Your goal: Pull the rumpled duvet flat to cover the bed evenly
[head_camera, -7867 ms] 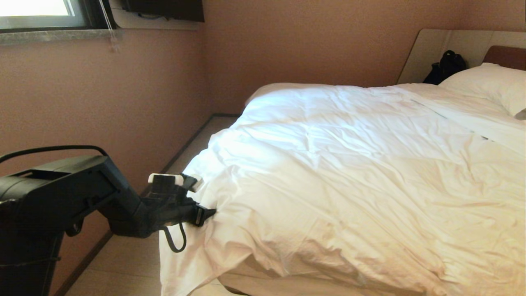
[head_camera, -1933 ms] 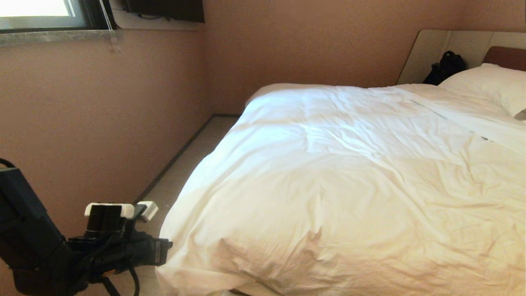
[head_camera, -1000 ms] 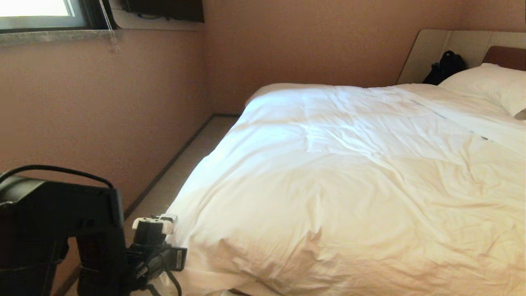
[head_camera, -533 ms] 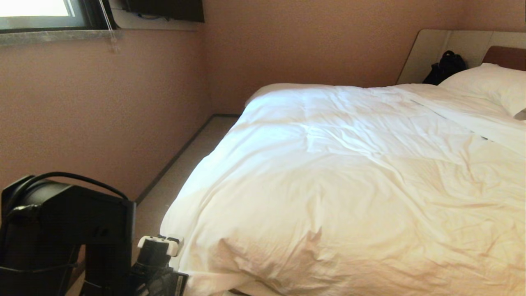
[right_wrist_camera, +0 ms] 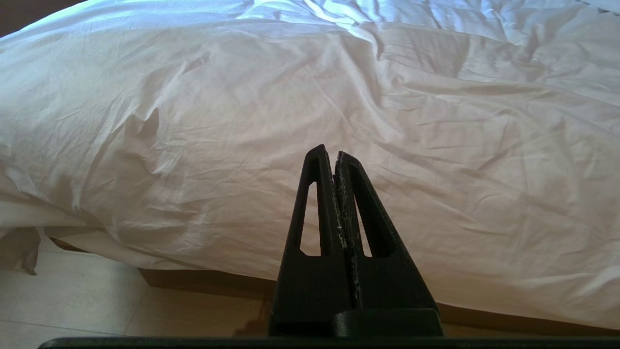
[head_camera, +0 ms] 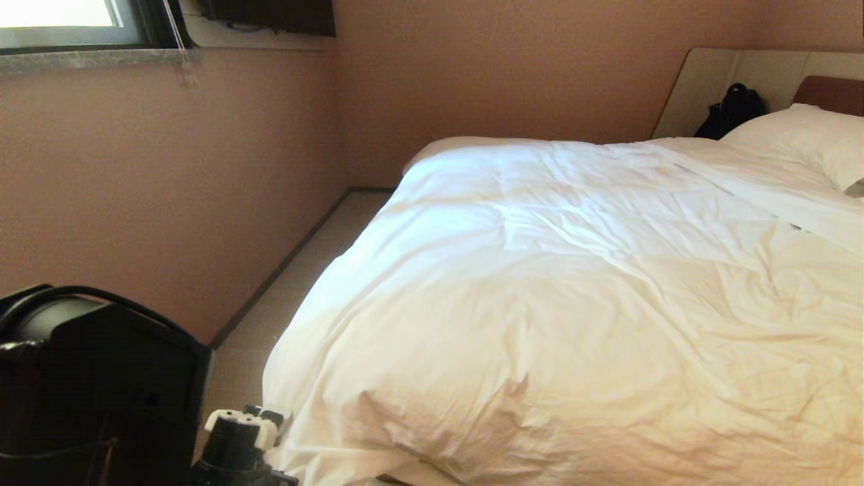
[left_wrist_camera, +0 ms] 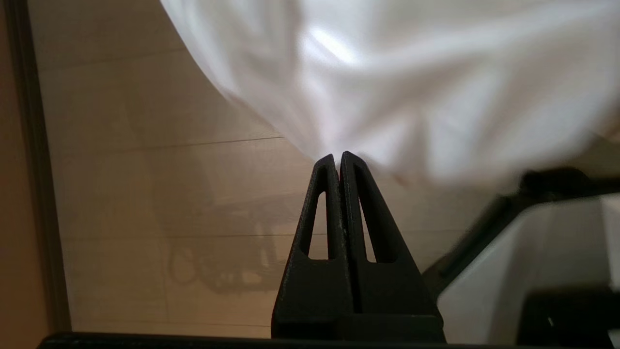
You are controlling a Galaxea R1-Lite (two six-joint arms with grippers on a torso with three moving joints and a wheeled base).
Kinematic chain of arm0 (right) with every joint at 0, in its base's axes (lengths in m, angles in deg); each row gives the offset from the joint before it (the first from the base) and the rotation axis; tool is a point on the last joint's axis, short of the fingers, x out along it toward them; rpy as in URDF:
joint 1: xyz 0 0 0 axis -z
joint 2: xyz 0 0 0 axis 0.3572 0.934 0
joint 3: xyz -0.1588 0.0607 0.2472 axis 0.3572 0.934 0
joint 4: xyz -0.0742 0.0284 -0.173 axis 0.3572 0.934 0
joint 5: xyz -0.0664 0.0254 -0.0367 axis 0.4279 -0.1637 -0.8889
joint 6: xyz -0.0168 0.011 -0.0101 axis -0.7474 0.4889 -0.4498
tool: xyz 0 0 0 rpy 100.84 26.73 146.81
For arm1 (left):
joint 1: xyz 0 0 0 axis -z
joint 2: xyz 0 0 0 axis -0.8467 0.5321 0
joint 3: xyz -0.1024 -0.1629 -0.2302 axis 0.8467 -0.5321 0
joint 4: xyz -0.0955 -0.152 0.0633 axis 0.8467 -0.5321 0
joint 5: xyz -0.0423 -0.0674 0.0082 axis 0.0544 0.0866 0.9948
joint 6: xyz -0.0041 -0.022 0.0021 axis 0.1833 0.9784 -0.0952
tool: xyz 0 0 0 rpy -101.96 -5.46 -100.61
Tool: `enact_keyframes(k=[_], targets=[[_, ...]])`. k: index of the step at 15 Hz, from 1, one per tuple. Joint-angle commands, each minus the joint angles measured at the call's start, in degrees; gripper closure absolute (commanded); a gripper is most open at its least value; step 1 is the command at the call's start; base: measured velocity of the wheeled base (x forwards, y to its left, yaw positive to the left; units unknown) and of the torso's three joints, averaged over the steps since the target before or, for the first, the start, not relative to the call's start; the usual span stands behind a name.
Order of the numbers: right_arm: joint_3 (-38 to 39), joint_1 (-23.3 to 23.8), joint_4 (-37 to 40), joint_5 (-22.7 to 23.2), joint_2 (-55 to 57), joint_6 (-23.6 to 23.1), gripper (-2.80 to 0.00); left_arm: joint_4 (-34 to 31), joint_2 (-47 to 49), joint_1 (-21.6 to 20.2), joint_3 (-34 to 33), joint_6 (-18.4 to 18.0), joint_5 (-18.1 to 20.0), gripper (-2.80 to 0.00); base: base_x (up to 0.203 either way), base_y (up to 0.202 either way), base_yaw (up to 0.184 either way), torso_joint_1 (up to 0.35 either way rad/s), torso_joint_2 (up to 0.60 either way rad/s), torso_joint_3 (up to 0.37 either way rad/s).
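Observation:
The white, wrinkled duvet (head_camera: pixel 574 304) lies spread over the bed and drapes over its near-left corner toward the floor. My left arm (head_camera: pixel 101 398) is low at the bottom left, beside that corner, with its fingertips below the head view's edge. In the left wrist view the left gripper (left_wrist_camera: pixel 337 155) is shut, and the hanging corner of the duvet (left_wrist_camera: pixel 387 72) draws to a point at its tips, just above the floor. My right gripper (right_wrist_camera: pixel 332 151) is shut on nothing and points at the duvet (right_wrist_camera: pixel 242 121) above the bed's brown base (right_wrist_camera: pixel 203 283).
A pillow (head_camera: pixel 803 135) and a black bag (head_camera: pixel 732 108) lie at the headboard (head_camera: pixel 830 91). A narrow strip of floor (head_camera: pixel 297 270) runs between the bed and the pink wall (head_camera: pixel 169 202). Part of my own body (left_wrist_camera: pixel 533 271) is close to the left gripper.
My left arm has sunk lower beside the bed's near-left corner, and its gripper has dropped to the bottom edge of the head view. The duvet's near-left part has been pulled out toward the corner and is smoother. The right arm is still.

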Motion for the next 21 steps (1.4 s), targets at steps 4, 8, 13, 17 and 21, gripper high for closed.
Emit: enact_keyframes(k=[4, 8, 13, 17, 21], targets=[[0.01, -0.01, 0.00, 0.02, -0.02, -0.02, 0.00, 13.59, -1.99, 2.68, -6.11, 1.42, -0.54, 0.00, 0.000, 0.000, 0.000, 0.000, 0.00, 0.000], [0.01, -0.01, 0.00, 0.02, -0.02, -0.02, 0.00, 14.99, -12.42, 2.64, -6.11, 1.40, -0.68, 0.00, 0.000, 0.000, 0.000, 0.000, 0.00, 0.000], [0.01, -0.01, 0.00, 0.02, -0.02, -0.02, 0.00, 12.48, -32.34, 1.82, -3.39, -0.14, -4.81, 0.00, 0.000, 0.000, 0.000, 0.000, 0.00, 0.000], [0.01, -0.01, 0.00, 0.02, -0.02, -0.02, 0.00, -14.25, -53.29, -2.31, 12.61, 1.31, -7.89, 0.00, 0.000, 0.000, 0.000, 0.000, 0.00, 0.000], [0.01, -0.01, 0.00, 0.02, -0.02, -0.02, 0.00, -65.56, -69.40, -4.68, 33.27, 11.73, -8.01, 0.00, 0.000, 0.000, 0.000, 0.000, 0.00, 0.000]])
